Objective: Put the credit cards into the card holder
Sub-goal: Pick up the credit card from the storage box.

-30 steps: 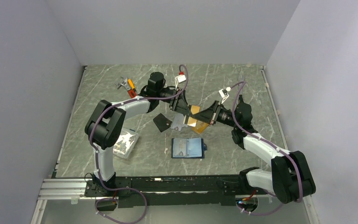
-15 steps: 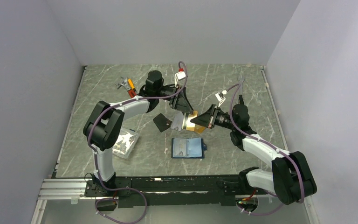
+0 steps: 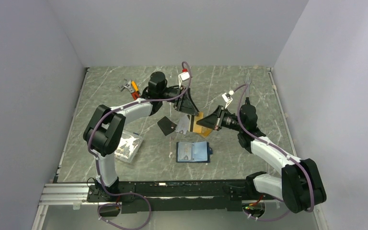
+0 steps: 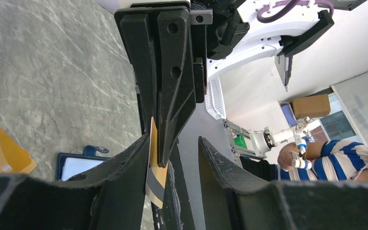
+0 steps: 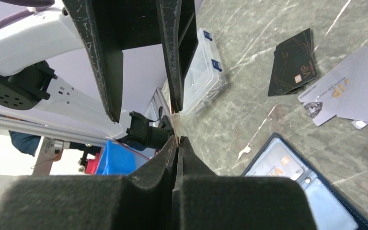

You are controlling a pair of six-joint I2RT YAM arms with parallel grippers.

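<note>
**Right gripper pinches orange-gold card in the air, left gripper open around it**

Right gripper (image 5: 177,139): jaws closed tight on the orange-gold card (image 4: 155,178), which shows a dark stripe. The card is held roughly flat off the table (image 3: 249,91), above mid-table.

Left gripper (image 3: 192,111): comes in from 11 o'clock, jaws partway apart and straddling the same card. In the left wrist view the card lies along the inner face of one finger (image 4: 124,172). The other finger stands apart from it with a clear gap, so there is no grip.

The two grippers meet tip to tip, right arm from 3 o'clock, left arm from 11.

Card holder (image 3: 193,152): dark navy, lying open and flat on the table at 6 o'clock from the held card, well apart from it. Its pale inner pockets face up and the snap tab sits on its 3 o'clock side.

Other cards on the table:
- Silver-white card (image 5: 352,84), flat, at 9 o'clock just below the grippers.
- Black card (image 3: 166,126), at 9 o'clock of the silver-white one. The right wrist view shows their corners touching or overlapping, but I can't tell which.
- Second orange card (image 4: 0,148), flat under the right gripper, at 12 o'clock from the holder.

Clear box (image 3: 128,146) of small parts sits at 9 o'clock from the holder, well apart from it.
</note>
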